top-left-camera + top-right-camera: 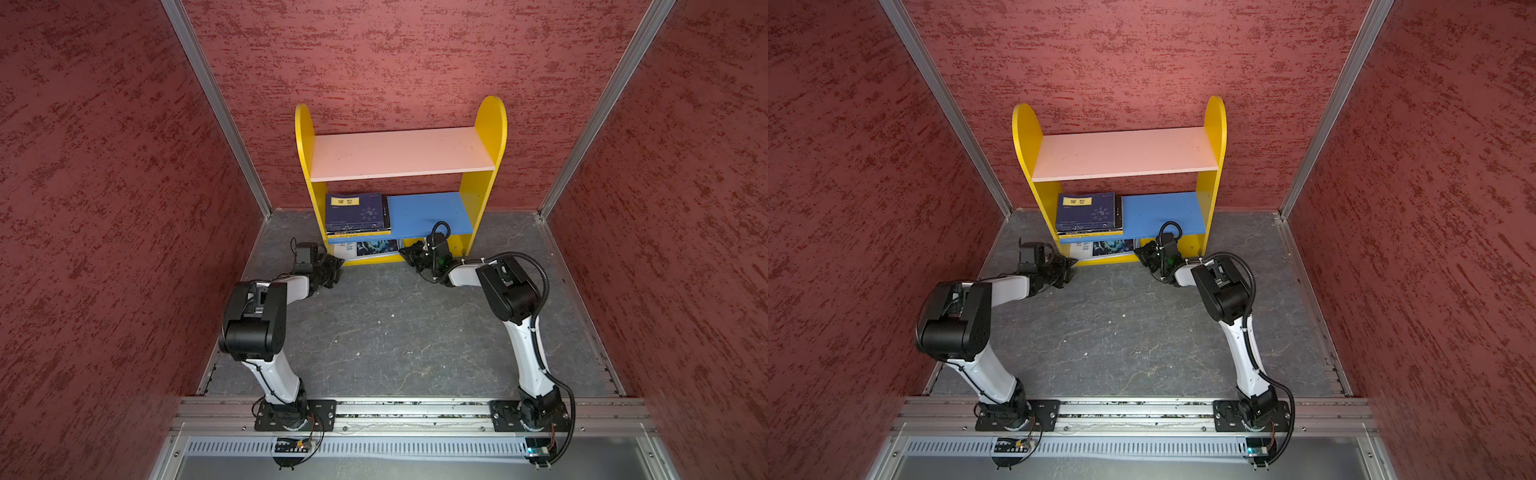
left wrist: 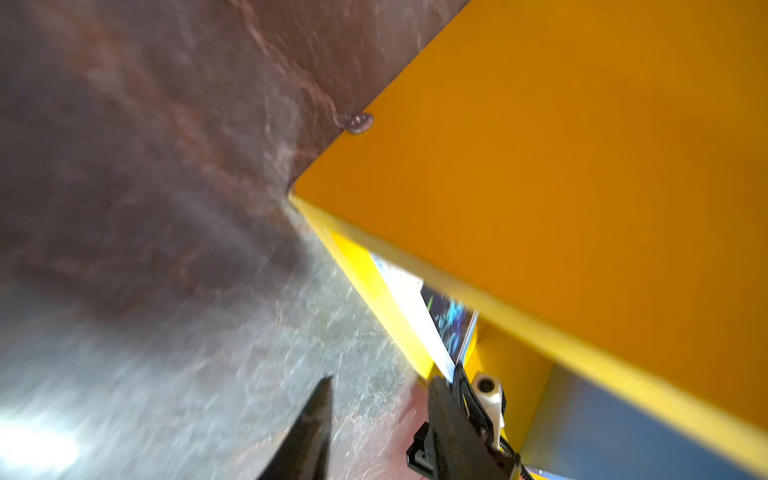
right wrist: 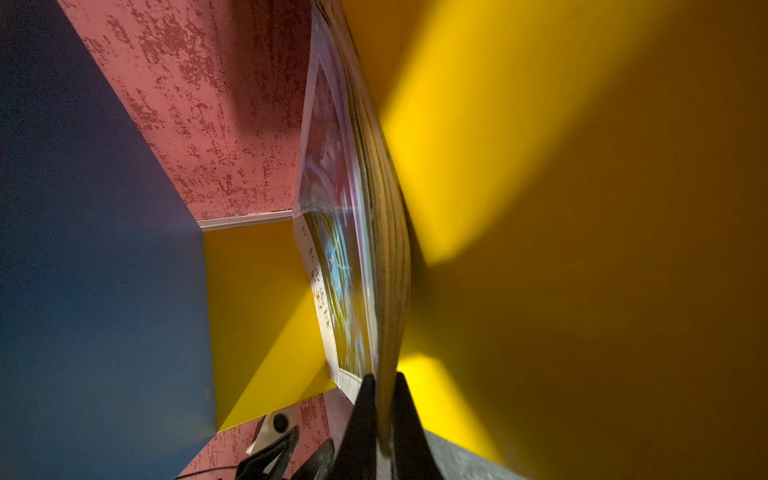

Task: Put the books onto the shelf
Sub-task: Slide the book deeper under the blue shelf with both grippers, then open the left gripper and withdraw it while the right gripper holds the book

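Note:
The shelf stands against the back wall, its pink upper board bare. A stack of books, a navy one with a yellow label on top, lies on the left of the blue lower board. The white magazine lies on the yellow base under that board. My right gripper is shut on its right edge. My left gripper is open and empty, just outside the shelf's front left corner.
Red textured walls close in the left, back and right. The grey floor stretches between the arms. Both arm bases sit on an aluminium rail along the front edge.

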Controlling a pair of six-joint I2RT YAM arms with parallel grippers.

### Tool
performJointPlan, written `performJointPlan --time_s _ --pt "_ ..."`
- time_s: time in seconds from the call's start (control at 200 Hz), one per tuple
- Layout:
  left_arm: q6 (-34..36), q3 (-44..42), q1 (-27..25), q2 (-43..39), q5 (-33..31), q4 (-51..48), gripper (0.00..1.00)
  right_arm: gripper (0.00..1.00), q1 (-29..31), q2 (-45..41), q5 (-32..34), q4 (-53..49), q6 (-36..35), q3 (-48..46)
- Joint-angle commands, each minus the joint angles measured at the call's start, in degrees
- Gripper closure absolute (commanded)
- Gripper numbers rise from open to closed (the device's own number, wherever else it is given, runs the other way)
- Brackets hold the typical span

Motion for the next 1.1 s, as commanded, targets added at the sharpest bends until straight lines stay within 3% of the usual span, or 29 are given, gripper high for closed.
performJointPlan --time_s 0.0,0.2,0.406,0.842,1.097 --pt "6.81 -2.54 0.75 -6.39 -1.83 -6.17 0.57 0.91 0.48 0.59 -0.97 0.15 -1.66 2.43" --pt "11.61 -7.59 5.73 -18.02 -6.35 -14.39 0.56 0.92 0.48 -0.24 -1.71 0.34 -1.54 0.4" --pt "12.47 -10.22 12.68 -20.99 -5.48 -15.78 0.56 0.92 0.34 0.1 -4.45 0.7 -2.63 0.89" --pt "12.15 -9.93 12.64 -19.29 -4.87 -14.53 0.56 0.94 -0.46 -3.33 -2.8 2.84 -2.48 -4.93" --pt "11.86 -11.09 12.61 -20.92 -4.86 -14.72 0.56 0.94 -0.48 -1.49 -3.66 2.59 -2.4 -2.02"
